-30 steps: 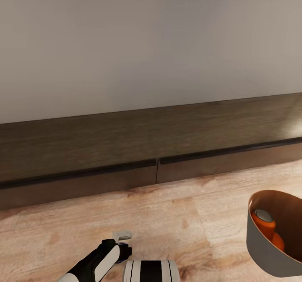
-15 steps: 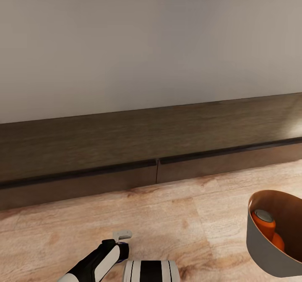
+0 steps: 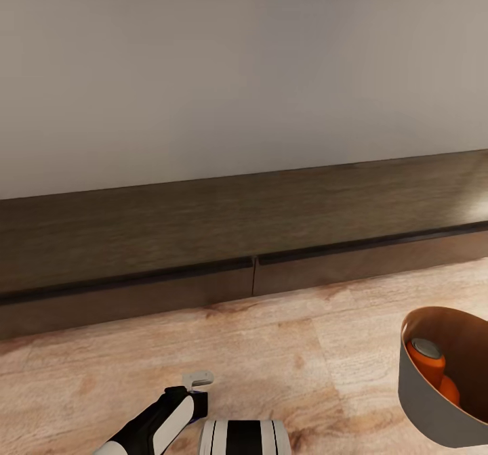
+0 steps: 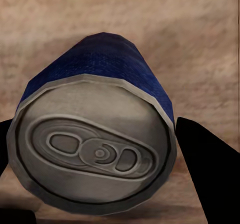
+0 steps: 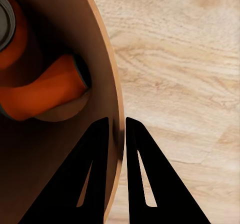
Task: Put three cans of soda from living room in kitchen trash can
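While right gripper point(image 5: 116, 126) pinches trash can point(image 3: 423, 401) rim to carry two orange cans point(image 5: 45, 91), left gripper point(image 4: 95, 149) jaws clamp blue can point(image 4: 100, 84) for dropping in.

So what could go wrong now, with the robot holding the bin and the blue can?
The right pincer pinches only the bin's thin rim, so it might tilt or slip, spilling the two orange cans. The blue can sits between the left pincer's fingers, tilted toward the camera; it could slide out onto the wood floor.
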Controlling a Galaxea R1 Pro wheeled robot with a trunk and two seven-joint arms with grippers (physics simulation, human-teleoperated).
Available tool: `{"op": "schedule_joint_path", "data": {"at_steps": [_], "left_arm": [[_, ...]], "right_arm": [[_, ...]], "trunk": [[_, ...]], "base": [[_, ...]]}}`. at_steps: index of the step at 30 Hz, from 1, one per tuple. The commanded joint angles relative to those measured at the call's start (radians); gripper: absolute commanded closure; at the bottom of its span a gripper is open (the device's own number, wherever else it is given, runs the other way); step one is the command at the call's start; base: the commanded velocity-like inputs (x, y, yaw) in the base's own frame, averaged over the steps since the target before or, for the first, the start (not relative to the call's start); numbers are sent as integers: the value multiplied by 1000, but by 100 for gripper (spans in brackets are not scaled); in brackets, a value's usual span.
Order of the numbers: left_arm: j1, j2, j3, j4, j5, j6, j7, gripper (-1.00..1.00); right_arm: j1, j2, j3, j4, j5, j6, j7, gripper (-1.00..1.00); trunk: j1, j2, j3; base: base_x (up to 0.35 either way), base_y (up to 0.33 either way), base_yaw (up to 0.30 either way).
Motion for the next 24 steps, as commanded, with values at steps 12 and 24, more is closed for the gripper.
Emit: {"op": "schedule_joint_path", "data": {"at_steps": [12,24], "left_arm": [[1,0,-2,-8,-3,0,-1,100],[1,0,-2,-11,-3,2,-3,100]], "right_arm": [[-1,1,0,-1,-8,9,5,100],[0,3,2,-2,-8,9,5,100]], "trunk": [[-2,1,19],[-8,4,66]], "base": [[0,0,0],[0,0,0]]}}
